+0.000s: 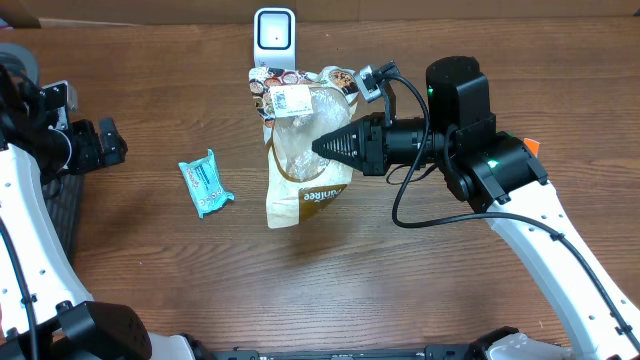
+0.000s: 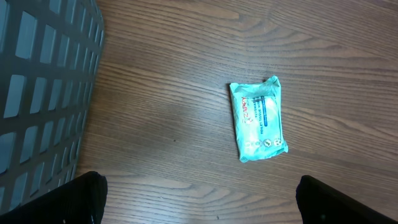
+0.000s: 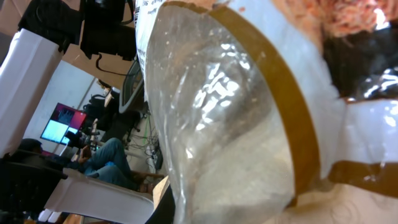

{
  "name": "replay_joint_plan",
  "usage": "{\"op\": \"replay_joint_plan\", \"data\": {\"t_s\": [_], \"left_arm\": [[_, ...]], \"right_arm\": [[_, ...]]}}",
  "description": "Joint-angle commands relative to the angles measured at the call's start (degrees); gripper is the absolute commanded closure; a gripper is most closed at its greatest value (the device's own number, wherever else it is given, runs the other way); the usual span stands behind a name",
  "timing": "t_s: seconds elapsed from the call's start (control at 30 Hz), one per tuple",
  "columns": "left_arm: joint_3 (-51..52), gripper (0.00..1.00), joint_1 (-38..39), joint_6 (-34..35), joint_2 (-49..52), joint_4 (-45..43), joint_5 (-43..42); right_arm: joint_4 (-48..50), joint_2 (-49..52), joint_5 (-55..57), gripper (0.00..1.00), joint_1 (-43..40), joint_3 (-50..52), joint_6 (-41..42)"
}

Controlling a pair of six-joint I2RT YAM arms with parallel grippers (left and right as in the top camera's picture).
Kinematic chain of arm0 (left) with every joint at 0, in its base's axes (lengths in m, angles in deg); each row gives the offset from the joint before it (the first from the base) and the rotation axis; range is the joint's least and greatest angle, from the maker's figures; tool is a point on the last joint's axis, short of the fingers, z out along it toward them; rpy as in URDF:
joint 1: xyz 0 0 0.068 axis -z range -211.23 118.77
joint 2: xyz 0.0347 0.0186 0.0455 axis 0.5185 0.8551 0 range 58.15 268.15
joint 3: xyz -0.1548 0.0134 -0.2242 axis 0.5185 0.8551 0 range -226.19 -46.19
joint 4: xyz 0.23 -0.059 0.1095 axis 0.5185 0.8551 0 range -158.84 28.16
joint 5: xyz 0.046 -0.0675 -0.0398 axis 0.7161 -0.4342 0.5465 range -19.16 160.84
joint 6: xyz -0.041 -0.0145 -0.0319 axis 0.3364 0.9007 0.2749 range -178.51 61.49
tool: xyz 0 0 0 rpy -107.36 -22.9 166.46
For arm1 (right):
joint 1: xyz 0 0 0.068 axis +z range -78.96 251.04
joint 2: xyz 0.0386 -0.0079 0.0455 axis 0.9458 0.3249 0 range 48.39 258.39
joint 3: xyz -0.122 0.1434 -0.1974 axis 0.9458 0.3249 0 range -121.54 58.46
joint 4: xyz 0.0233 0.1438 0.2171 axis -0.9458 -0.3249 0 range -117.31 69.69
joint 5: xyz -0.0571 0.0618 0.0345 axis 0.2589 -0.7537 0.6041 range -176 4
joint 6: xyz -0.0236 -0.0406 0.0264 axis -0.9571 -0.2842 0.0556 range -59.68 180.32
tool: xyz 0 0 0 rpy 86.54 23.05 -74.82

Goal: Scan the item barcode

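While right fingers pinch it, bag near scanner.

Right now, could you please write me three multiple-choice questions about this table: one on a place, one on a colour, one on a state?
1. Where does the small packet lie?
A. on the table, left of the bag
B. inside the bag
C. in the left arm's jaws

2. What colour is the packet?
A. red
B. teal
C. black

3. How do the right arm's jaws stand?
A. wide open over bare wood
B. shut on the bag
C. shut on the packet

Answers:
1 A: the overhead view shows it flat on the wood beside the bag.
2 B: its wrapper is teal.
3 B: they pinch the bag's clear film.
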Motion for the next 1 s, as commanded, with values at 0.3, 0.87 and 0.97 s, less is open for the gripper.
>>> {"op": "replay_joint_plan", "data": {"t_s": [0.3, 0.87, 0.97], "left_arm": [[0.04, 0.01, 0.39, -1.49, -0.31, -0.09, -0.46], [0.04, 0.01, 0.39, -1.49, -0.31, -0.11, -0.48], [0.04, 0.01, 0.39, -1.49, -0.31, -0.09, -0.46]], "right_arm": [[-5.38, 2.19, 5.07, 0.96, -0.26, -6.58, 0.57], [-36.87, 32.04, 54.38, 0.96, 2.97, -51.06, -14.56], [-32.72, 35.6, 69.37, 0.96, 5.44, -50.97, -15.5]]}}
